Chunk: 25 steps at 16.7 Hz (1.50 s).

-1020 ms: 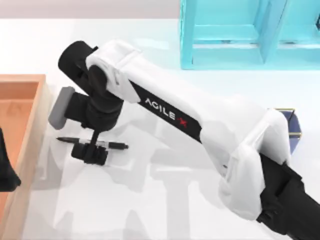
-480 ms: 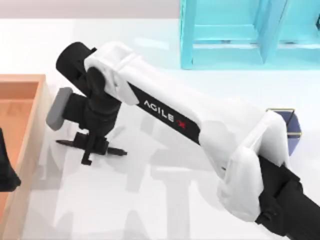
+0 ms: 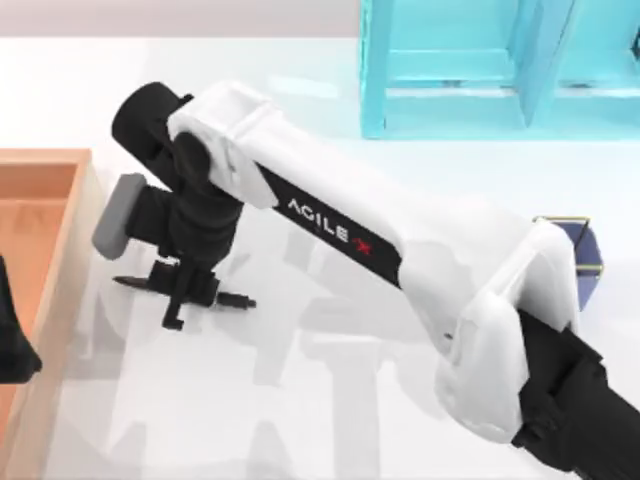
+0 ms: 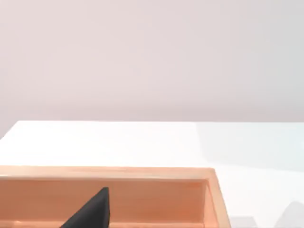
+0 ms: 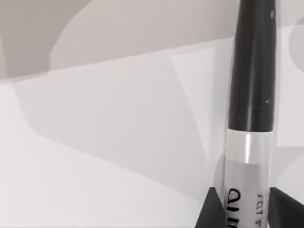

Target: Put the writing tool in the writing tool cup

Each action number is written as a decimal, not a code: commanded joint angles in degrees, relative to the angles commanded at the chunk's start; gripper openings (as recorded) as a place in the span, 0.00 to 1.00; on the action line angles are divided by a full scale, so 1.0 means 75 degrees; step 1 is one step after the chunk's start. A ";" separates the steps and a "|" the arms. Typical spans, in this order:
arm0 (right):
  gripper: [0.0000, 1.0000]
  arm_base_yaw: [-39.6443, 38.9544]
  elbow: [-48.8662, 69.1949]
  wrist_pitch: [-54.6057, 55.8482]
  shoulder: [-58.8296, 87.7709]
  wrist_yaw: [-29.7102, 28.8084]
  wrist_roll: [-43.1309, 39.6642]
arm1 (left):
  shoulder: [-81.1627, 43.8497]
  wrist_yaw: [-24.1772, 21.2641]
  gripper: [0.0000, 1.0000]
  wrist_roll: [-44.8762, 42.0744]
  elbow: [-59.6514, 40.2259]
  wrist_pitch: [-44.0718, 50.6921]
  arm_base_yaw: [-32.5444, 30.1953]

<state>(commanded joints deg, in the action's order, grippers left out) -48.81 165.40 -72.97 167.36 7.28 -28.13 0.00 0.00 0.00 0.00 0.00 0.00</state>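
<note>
The writing tool (image 3: 235, 300), a slim black marker, lies on the white table left of centre, a little askew, beside the orange tray. My right gripper (image 3: 185, 293) reaches across the table and sits shut on the marker's middle. In the right wrist view its dark fingertips (image 5: 209, 211) press against both sides of the pale labelled band of the writing tool (image 5: 251, 71). The writing tool cup (image 3: 588, 255), blue with a gold rim, stands at the right and is partly hidden behind my right arm. My left gripper (image 3: 12, 345) is parked at the left edge over the tray.
An orange wooden tray (image 3: 40, 190) runs along the left side, and its rim (image 4: 142, 173) also shows in the left wrist view. A large turquoise shelf frame (image 3: 450, 70) stands at the back right. My right arm stretches diagonally over the table's middle.
My right gripper has come down over the marker and shut on its middle. The marker has shifted slightly askew. The left arm has not moved.
</note>
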 joint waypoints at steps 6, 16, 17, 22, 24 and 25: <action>0.00 -0.0035 -0.1048 -0.0708 -0.1982 -0.0449 0.0912 | 0.0000 0.0000 1.00 0.0000 0.0000 0.0000 0.0000; 0.00 -0.1675 -0.4258 -0.0198 -0.4686 -0.0476 0.1800 | 0.0000 0.0000 1.00 0.0000 0.0000 0.0000 0.0000; 0.00 -0.1798 -0.4394 -0.0093 -0.4703 -0.0446 0.1791 | 0.0000 0.0000 1.00 0.0000 0.0000 0.0000 0.0000; 0.00 -0.1913 -0.4516 0.0012 -0.4707 -0.0417 0.1780 | 0.0000 0.0000 1.00 0.0000 0.0000 0.0000 0.0000; 0.00 -0.1879 -0.4505 -0.0005 -0.4693 -0.0411 0.1793 | 0.0000 0.0000 1.00 0.0000 0.0000 0.0000 0.0000; 0.00 -0.1828 -0.4561 0.0036 -0.4691 -0.0341 0.1730 | 0.0000 0.0000 1.00 0.0000 0.0000 0.0000 0.0000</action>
<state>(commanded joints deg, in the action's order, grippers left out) -62.52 131.19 -72.70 132.18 4.72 -15.15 0.00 0.00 0.00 0.00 0.00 0.00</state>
